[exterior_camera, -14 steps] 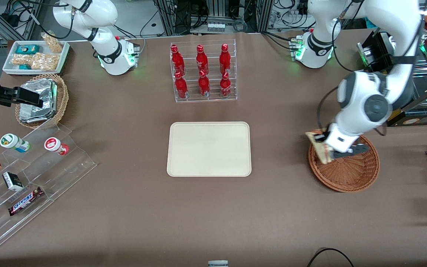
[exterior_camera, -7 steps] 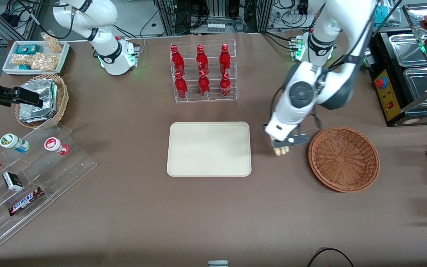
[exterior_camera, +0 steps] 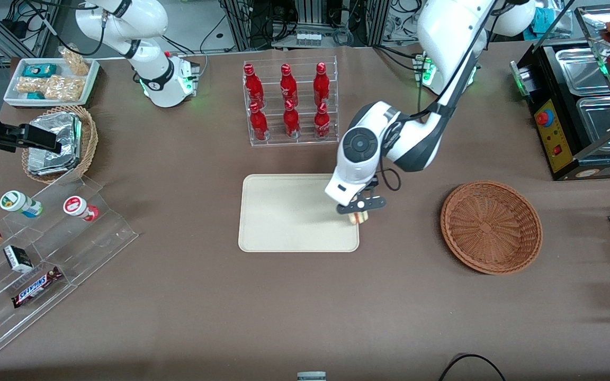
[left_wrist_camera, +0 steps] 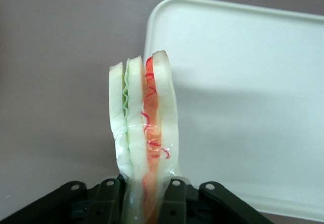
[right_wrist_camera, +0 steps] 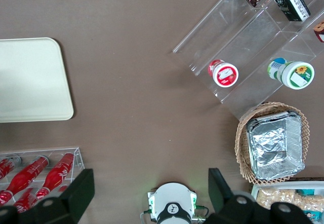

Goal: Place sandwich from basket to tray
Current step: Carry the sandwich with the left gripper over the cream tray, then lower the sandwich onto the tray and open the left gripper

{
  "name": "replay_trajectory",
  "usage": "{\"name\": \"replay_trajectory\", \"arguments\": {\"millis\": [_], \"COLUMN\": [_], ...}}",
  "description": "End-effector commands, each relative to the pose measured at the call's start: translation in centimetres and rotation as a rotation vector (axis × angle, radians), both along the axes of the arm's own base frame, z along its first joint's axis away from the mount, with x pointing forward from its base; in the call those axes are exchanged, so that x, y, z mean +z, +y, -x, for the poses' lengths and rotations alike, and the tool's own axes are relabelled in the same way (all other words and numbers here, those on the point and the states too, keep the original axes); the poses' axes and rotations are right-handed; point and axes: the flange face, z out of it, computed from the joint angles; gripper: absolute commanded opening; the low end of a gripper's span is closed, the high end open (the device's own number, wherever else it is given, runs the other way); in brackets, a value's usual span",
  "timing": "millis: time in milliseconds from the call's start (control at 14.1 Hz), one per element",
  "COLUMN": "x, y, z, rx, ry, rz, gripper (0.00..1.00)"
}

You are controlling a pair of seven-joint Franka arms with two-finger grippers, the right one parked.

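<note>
The hand [exterior_camera: 359,210] was clenched on the sandwich [left_wrist_camera: 144,138], carrying it above the tray's [exterior_camera: 284,233] edge nearest the basket [exterior_camera: 491,226] (now empty). I judged it light and soft, easily crushed, best pinched across its flat bread faces. It showed white bread slices on edge with red and green filling, film-wrapped.

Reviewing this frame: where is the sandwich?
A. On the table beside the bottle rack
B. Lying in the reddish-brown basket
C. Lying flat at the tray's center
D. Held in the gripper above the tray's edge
D: the gripper is shut on the sandwich, holding it above the edge of the tray; the basket holds nothing.
</note>
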Motion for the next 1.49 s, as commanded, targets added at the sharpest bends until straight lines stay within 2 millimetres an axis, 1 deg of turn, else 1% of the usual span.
{"name": "replay_trajectory", "arguments": {"millis": [0,142,212,283,354,566,637,708,778,849,920,991,1132,1203,1274,1415], "x": [0.4,0.8,0.6,0.9,0.2,-0.5,-0.7,-1.3,-1.7,-2.1,-3.2,-4.1,-4.9,-5.2,-5.9,-6.6], "y": [-3.1,-4.3,-5.4,-7.1,-7.5,-9.3,-9.4,-9.6,-10.4,-11.5,-12.0,-12.1,-12.4,-12.6,-12.8,-13.2], "z": [-1.0,-1.3,-1.2,-1.0,-1.2,-0.1,0.0,0.2,0.7,1.0,1.0,1.0,0.8,1.0,1.2,1.2], "rx": [-0.063,-0.188,-0.187,-0.211,-0.222,-0.357,-0.379,-0.397,-0.412,-0.418,-0.411,-0.395,-0.355,-0.346,-0.340,-0.311], "ry": [0.001,0.023,0.050,0.059,0.063,0.058,0.059,0.064,0.065,0.064,0.069,0.078,0.081,0.084,0.088,0.092], "rz": [0.017,0.037,0.057,0.079,0.080,0.088,0.087,0.088,0.089,0.091,0.089,0.084,0.080,0.077,0.071,0.066], "gripper": [0.22,0.22,0.22,0.22,0.26,0.28,0.30,0.31,0.31,0.31,0.31,0.31,0.31,0.33,0.33,0.33]}}
